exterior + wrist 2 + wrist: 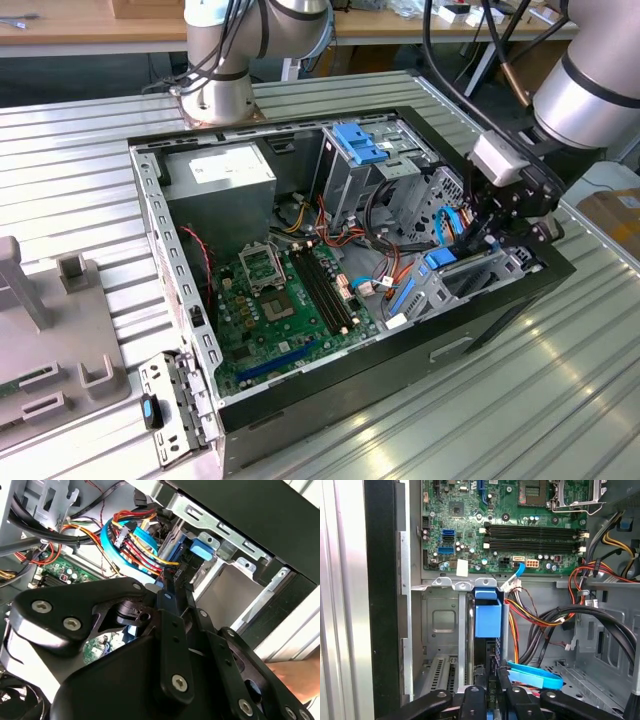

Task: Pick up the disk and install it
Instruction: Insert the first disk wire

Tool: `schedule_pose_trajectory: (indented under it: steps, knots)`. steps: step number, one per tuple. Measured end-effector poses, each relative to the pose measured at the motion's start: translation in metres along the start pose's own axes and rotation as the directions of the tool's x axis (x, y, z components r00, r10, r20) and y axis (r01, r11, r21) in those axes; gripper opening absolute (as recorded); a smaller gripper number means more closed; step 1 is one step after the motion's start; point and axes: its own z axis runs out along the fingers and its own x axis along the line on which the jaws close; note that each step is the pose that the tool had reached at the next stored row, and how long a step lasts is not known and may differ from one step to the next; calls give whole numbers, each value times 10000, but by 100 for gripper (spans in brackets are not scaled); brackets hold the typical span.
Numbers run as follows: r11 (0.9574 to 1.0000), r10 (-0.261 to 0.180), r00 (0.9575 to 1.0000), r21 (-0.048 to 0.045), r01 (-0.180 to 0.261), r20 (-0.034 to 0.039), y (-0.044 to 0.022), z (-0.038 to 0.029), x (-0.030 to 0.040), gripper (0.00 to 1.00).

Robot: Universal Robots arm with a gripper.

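The disk stands on edge in the drive bay at the front corner of the open computer case, on the exterior view's right. In the first wrist view I see it edge-on: a thin dark slab with a blue plastic rail end, set between the bay's grey metal walls. My gripper reaches down into that bay from the exterior view's right. Its black fingers are closed on the two flat sides of the disk. In the second wrist view the fingers meet at the gripper, with the disk's blue end just beyond.
Red, yellow and black cables and a flat blue cable crowd the space beside the bay. The green motherboard, grey power-supply box and blue-topped drive cage lie further in. A grey fixture sits on the ribbed table.
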Motion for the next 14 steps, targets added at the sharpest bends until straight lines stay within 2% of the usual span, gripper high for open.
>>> schedule_pose_trajectory:
  steps: [4,7,8,10,12,14]
  knots:
    - [10000,2,10000,-1,-2,7,1,3,-4,24]
    - [10000,6,10000,-1,-6,59,1,2,-15,24]
    - [10000,8,10000,-2,-8,87,0,-9,-24,24]
    - [10000,8,10000,-2,-8,92,-5,-80,-44,24]
    - [10000,9,9999,-3,-9,108,-14,-89,-64,24]
    - [10000,12,9999,-24,-12,118,-62,-84,-65,24]
